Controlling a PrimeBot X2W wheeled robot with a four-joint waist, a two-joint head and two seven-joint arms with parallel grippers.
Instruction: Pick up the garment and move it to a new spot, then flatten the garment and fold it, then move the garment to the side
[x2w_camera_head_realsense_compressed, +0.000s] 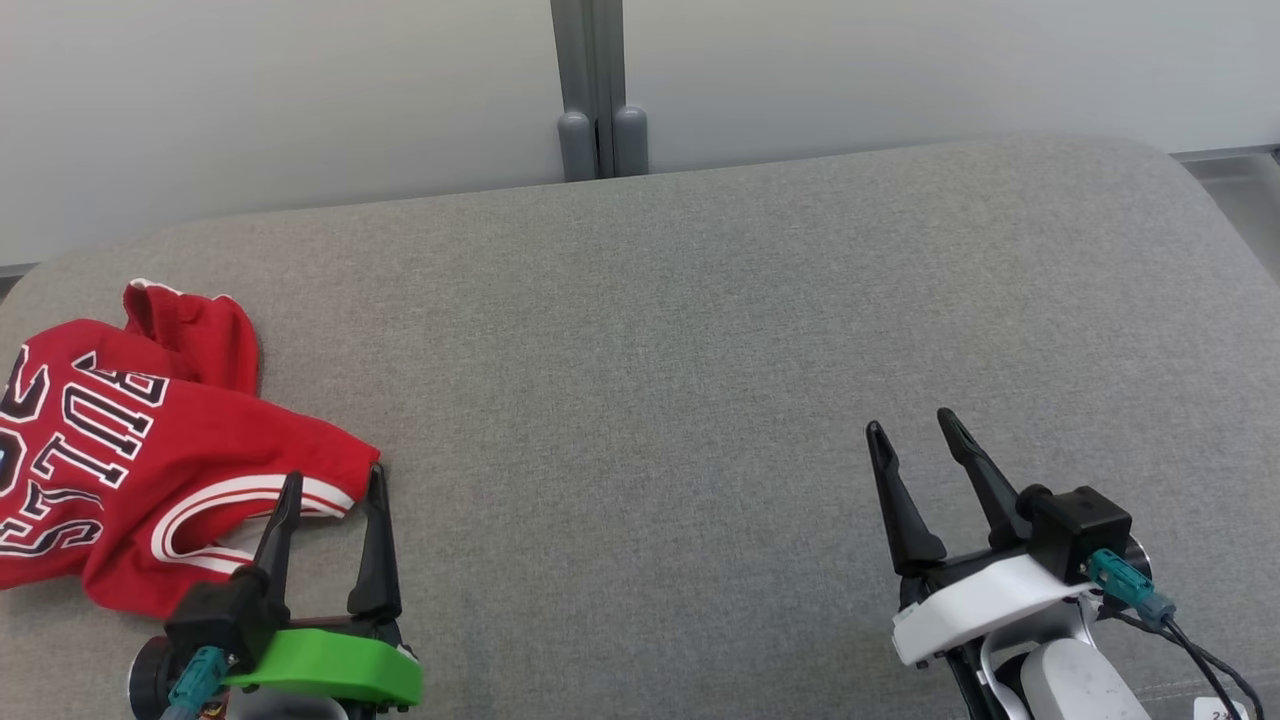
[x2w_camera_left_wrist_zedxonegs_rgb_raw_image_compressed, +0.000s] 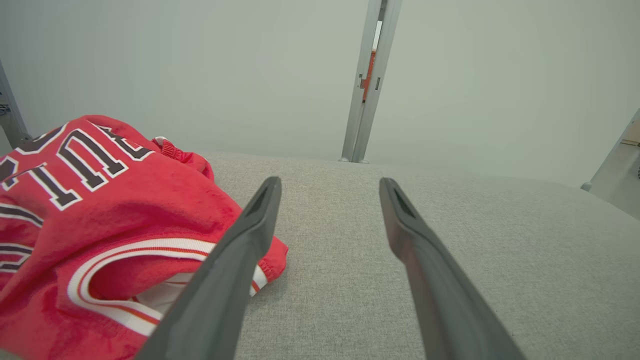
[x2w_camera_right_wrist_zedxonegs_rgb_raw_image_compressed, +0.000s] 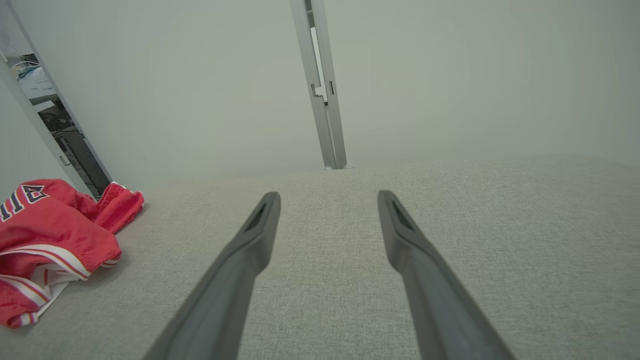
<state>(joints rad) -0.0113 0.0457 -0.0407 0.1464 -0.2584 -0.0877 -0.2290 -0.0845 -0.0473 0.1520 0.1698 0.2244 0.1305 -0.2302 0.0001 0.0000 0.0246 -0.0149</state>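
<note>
A soft red jersey (x2w_camera_head_realsense_compressed: 150, 440) lies crumpled on the grey woven table (x2w_camera_head_realsense_compressed: 700, 330). The left gripper (x2w_camera_head_realsense_compressed: 335, 473) and right gripper (x2w_camera_head_realsense_compressed: 910, 420) have their fingers (x2w_camera_head_realsense_compressed: 377, 545) wide, empty.

Your garment (x2w_camera_head_realsense_compressed: 150, 450) was a red basketball jersey with black block letters outlined in white, reading "BULLS" at a slant, and white-and-red striped trim round an armhole. It lay crumpled rather than flat, bunched in soft folds, with the trimmed opening gaping on its near side and a small red flap sticking out at the far side. You had it resting on the grey fabric surface (x2w_camera_head_realsense_compressed: 700, 350), at the near left, its left part cut off by the head view's edge.
</note>
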